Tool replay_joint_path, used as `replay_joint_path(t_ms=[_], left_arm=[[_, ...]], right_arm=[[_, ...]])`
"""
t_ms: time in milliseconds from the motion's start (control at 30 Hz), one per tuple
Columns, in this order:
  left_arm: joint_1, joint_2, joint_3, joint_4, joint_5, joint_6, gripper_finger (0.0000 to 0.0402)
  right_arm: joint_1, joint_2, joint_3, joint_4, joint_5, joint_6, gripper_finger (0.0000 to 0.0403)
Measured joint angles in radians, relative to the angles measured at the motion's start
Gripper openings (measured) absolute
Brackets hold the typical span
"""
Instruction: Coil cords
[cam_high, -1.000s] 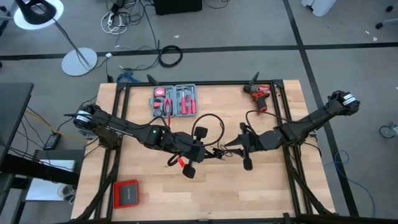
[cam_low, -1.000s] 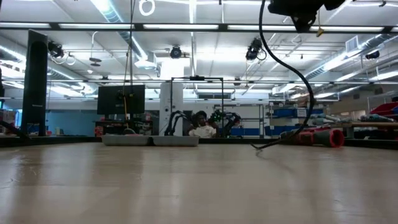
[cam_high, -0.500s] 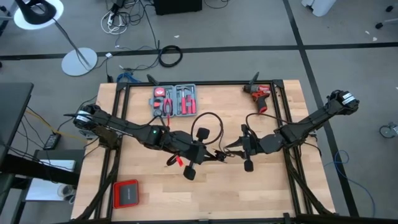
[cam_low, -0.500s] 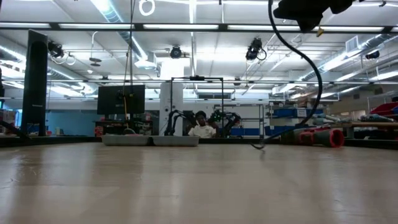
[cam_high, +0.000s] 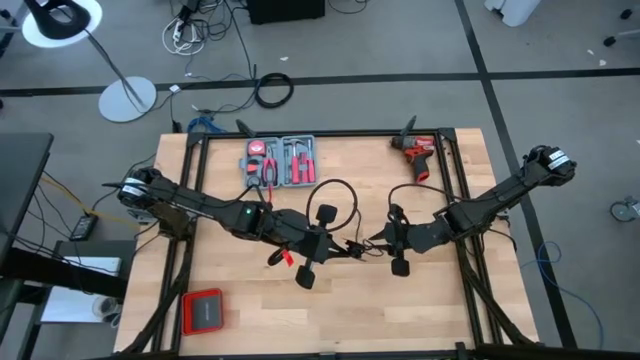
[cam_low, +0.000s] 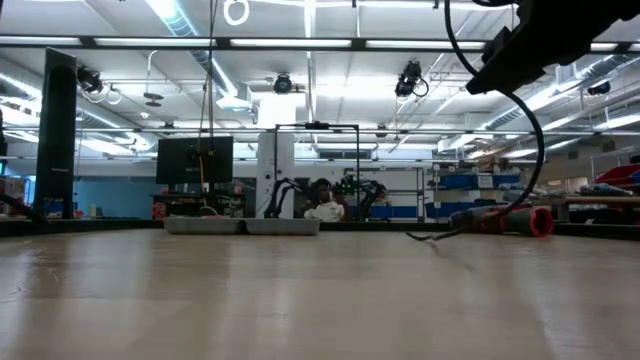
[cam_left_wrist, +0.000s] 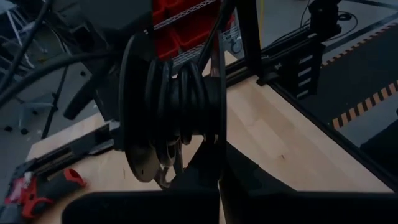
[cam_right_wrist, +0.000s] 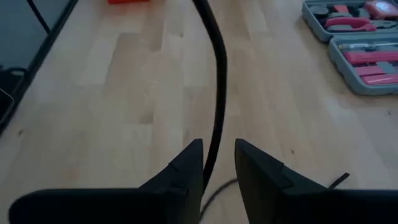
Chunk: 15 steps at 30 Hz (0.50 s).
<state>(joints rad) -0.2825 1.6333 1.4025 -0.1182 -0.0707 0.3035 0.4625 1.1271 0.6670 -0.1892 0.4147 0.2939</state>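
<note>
The black cord (cam_high: 345, 188) arches in a loop above the table's middle, between my two grippers. My left gripper (cam_high: 322, 243) is shut just under a bundle of several cord turns wound side by side (cam_left_wrist: 180, 99), next to a dark round disc (cam_left_wrist: 134, 124). My right gripper (cam_high: 378, 240) faces it from the table's right, with the cord (cam_right_wrist: 219, 68) running out between its two fingers. In the low view the cord (cam_low: 535, 150) hangs in an arc from my right gripper (cam_low: 540, 40). Its tail (cam_low: 430, 237) lies on the table near the drill. My left gripper has the wound cord bundle (cam_left_wrist: 186, 146) by its lower side, held up clear of the table. Its own dark fingers hide the exact place of contact. My right gripper is part open, with a single strand of the cord (cam_right_wrist: 213, 152) loose between its two fingers. The fingers slant down from the table's right side and lie along the strand. Behind the gripper the cord hangs slack down to the table.
A grey tool case (cam_high: 282, 160) lies open at the far edge and a red drill (cam_high: 415, 150) stands at the far right. A red box (cam_high: 202, 312) sits near the front left corner. Black frame rails (cam_high: 470, 290) run along the table's sides. A person (cam_low: 322, 208) is far behind.
My right gripper has sunk a little and tipped its fingers further down, keeping the cord between them. The hanging arc of cord has swung with it toward the table's right, while its tail stays on the table.
</note>
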Motion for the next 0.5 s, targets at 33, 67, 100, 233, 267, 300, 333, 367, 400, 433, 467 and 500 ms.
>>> replay_joint_path(t_ms=[33, 67, 100, 233, 267, 300, 333, 367, 400, 433, 467, 500], left_arm=[[0.0, 0.0, 0.0, 0.007, -0.004, 0.005, 0.0], [0.0, 0.0, 0.0, 0.015, -0.005, 0.007, 0.0], [0.0, 0.0, 0.0, 0.024, -0.005, 0.007, 0.0], [0.0, 0.0, 0.0, 0.031, -0.005, 0.007, 0.0], [0.0, 0.0, 0.0, 0.033, -0.005, 0.008, 0.0], [0.0, 0.0, 0.0, 0.037, -0.005, 0.011, 0.0], [0.0, 0.0, 0.0, 0.04, -0.005, 0.016, 0.0], [0.0, 0.0, 0.0, 0.041, -0.005, 0.023, 0.0], [0.0, 0.0, 0.0, 0.04, -0.005, 0.026, 0.0], [0.0, 0.0, 0.0, 0.04, -0.004, 0.027, 0.0], [0.0, 0.0, 0.0, 0.038, 0.001, 0.027, 0.0], [0.0, 0.0, 0.0, 0.037, 0.015, 0.027, 0.0]], right_arm=[[0.0, 0.0, 0.0, -0.001, 0.0, 0.002, 0.0089], [0.0, 0.0, 0.0, -0.002, -0.001, 0.002, 0.0089], [0.0, 0.0, 0.0, -0.003, -0.001, 0.001, 0.0089], [-0.002, 0.0, 0.0, -0.005, 0.0, 0.0, 0.0081], [-0.005, 0.0, 0.0, -0.003, 0.001, -0.003, 0.0071], [-0.009, 0.0, 0.0, -0.004, 0.004, -0.005, 0.0055], [-0.014, 0.0, 0.0, -0.006, 0.004, -0.008, 0.0035], [-0.018, 0.0, 0.0, -0.007, 0.003, -0.019, 0.0019], [-0.021, 0.0, 0.0, -0.007, 0.004, -0.029, 0.0012], [-0.026, 0.0, 0.0, -0.007, 0.003, -0.03, 0.0012], [-0.033, 0.0, 0.0, -0.007, 0.0, -0.03, 0.0012], [-0.04, 0.0, 0.0, -0.007, -0.012, -0.033, 0.0009]])
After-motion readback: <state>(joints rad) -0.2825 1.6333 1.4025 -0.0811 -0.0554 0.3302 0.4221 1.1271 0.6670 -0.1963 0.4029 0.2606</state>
